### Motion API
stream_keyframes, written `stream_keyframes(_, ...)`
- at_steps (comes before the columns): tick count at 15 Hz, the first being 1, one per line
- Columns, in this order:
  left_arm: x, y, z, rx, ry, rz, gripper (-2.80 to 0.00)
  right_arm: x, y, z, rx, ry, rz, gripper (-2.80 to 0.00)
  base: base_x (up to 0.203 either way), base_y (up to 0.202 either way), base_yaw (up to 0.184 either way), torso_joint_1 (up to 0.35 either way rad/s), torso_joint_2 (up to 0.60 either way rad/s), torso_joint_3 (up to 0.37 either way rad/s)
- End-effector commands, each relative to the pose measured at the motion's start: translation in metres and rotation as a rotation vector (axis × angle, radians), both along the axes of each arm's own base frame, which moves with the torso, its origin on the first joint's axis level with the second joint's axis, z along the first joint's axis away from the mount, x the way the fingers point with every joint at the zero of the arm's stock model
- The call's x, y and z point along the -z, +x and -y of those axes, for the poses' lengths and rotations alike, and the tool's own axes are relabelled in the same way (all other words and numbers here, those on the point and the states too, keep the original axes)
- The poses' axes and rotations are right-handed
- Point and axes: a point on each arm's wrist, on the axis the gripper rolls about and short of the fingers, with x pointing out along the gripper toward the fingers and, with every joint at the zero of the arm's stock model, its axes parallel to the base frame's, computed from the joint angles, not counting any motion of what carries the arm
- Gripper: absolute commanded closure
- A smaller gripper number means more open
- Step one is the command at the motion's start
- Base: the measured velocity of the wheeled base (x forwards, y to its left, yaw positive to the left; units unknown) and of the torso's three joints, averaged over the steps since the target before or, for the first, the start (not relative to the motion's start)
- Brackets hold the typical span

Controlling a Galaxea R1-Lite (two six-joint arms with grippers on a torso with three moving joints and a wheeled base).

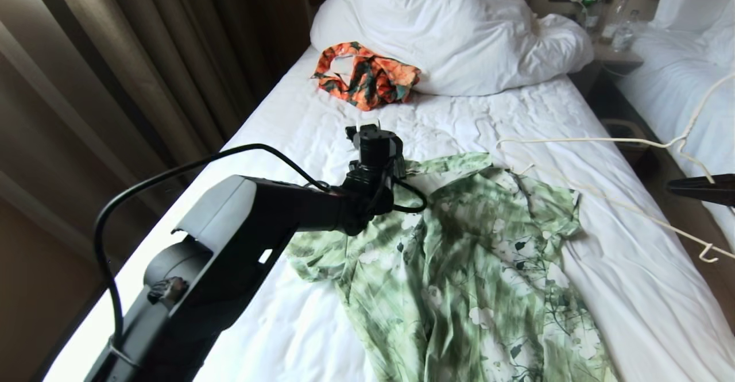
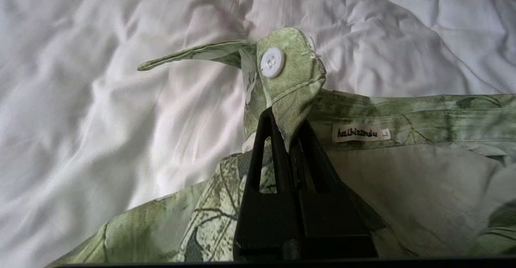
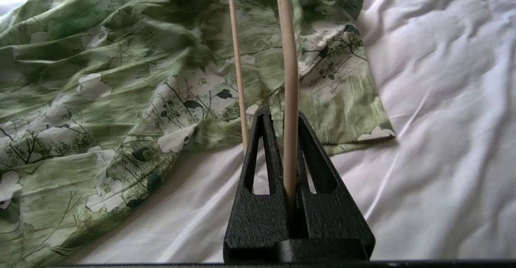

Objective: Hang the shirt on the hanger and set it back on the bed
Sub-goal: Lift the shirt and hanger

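Two grippers engaged, left gripper (image 2: 287, 129) clamped on shirt (image 1: 459, 267) collar, right gripper (image 3: 284, 139) pinching hanger (image 3: 290, 82) rod, above bed (image 1: 298, 123)

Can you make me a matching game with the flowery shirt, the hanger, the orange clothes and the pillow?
Things:
1. green flowered shirt
2. cream hanger
3. orange patterned garment
4. white pillow

Where or how:
A. crumpled beside the pillow
B. collar pinched by the left gripper
C. at the head of the bed
D. held by the right gripper

Pairs: 1-B, 2-D, 3-A, 4-C
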Motion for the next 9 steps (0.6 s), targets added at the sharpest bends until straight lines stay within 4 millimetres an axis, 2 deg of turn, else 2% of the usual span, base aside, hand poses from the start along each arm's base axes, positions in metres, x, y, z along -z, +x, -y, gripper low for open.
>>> stream_keyframes(1, -0.04, -0.022, -0.005, 0.012, -0.103, -0.042, 0.0, 0.005, 0.012, -0.018, -0.063, 0.003, -0.013, 0.0, 0.0, 0.0, 0.0, 0.0, 0.0, 0.0)
stream_keyframes(5, -0.052, -0.049, 0.002, 0.052, -0.137, -0.086, 0.0, 0.021, 0.038, -0.04, -0.137, -0.007, -0.063, 0.0, 0.0, 0.0, 0.0, 0.0, 0.0, 0.0)
stream_keyframes(9, -0.063, -0.084, 0.017, 0.116, -0.165, -0.103, 0.0, 0.021, 0.059, -0.051, -0.182, -0.021, -0.04, 0.0, 0.0, 0.0, 0.0, 0.0, 0.0, 0.0)
